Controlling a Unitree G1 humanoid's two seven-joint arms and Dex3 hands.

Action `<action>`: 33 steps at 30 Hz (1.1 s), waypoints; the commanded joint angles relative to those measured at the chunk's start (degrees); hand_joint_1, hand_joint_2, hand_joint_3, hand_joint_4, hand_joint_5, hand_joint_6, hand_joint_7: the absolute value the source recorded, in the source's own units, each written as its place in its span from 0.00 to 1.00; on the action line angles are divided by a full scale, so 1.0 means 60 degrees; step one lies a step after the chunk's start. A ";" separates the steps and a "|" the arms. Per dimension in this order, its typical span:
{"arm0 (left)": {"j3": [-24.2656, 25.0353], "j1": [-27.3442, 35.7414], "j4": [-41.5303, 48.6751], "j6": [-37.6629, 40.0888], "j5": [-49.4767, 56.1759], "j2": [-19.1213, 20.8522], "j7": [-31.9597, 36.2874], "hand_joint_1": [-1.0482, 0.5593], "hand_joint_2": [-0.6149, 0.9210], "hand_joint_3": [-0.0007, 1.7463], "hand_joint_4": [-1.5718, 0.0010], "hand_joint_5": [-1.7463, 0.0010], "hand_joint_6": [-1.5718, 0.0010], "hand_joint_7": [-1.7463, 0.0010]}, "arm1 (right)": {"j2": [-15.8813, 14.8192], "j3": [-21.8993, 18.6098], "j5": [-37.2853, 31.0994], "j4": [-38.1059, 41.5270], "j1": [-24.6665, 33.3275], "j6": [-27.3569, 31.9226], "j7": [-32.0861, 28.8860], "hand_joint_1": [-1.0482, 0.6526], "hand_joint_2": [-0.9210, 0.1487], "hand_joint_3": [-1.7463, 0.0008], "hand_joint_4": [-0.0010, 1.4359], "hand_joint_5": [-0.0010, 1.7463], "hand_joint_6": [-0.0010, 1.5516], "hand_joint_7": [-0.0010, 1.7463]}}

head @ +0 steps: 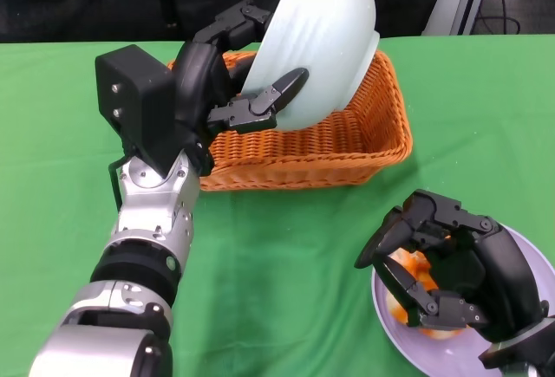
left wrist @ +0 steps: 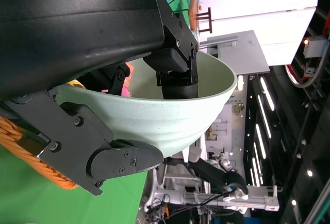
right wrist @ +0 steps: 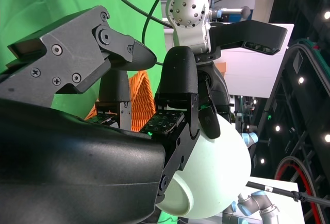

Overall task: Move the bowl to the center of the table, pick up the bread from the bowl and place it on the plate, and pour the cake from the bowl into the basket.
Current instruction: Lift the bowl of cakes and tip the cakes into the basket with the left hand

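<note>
My left hand (head: pixel 225 91) grips the pale green bowl (head: pixel 325 30) by its rim and holds it steeply tipped, mouth facing away, over the orange wicker basket (head: pixel 347 143). In the left wrist view a pink and yellow piece, seemingly the cake (left wrist: pixel 126 77), shows inside the bowl (left wrist: pixel 170 116) behind my fingers. At the lower right my right hand (head: pixel 451 273) arches over the lavender plate (head: pixel 538 264), fingers spread. The orange bread (head: pixel 414 264) lies on the plate under them. The right wrist view shows nothing between those fingers, only the bowl (right wrist: pixel 216 172) and left hand (right wrist: pixel 180 95) beyond.
Green cloth (head: pixel 286 256) covers the table between basket and plate. The basket's near wall (head: pixel 295 169) stands just beyond my left forearm (head: pixel 147 230). The table's far edge meets dark equipment and cables at the back.
</note>
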 commanded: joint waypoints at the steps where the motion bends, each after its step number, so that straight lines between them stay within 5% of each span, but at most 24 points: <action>1: 0.0133 -0.0396 -0.0199 0.0064 -0.0168 0.0030 -0.0004 0.59 0.84 0.50 0.48 0.10 0.47 0.22 | -0.0034 -0.0049 0.0053 0.0075 -0.0059 -0.0120 -0.0060 0.58 0.37 0.42 0.53 0.83 0.44 0.73; 18: 0.1329 -0.0777 -0.0318 0.2477 -0.2146 -0.0300 -0.1318 0.59 0.83 0.58 0.48 0.09 0.48 0.17 | -0.0001 0.0000 -0.0065 0.0438 -0.0159 -0.0432 -0.0053 0.56 0.33 0.48 0.53 0.84 0.45 0.74; 33: 0.1976 -0.1035 -0.0358 0.4020 -0.3060 -0.0378 -0.1807 0.62 0.79 0.64 0.51 0.08 0.50 0.15 | 0.0008 0.0012 0.0103 0.0618 -0.0192 -0.0498 0.0159 0.56 0.37 0.43 0.52 0.85 0.44 0.74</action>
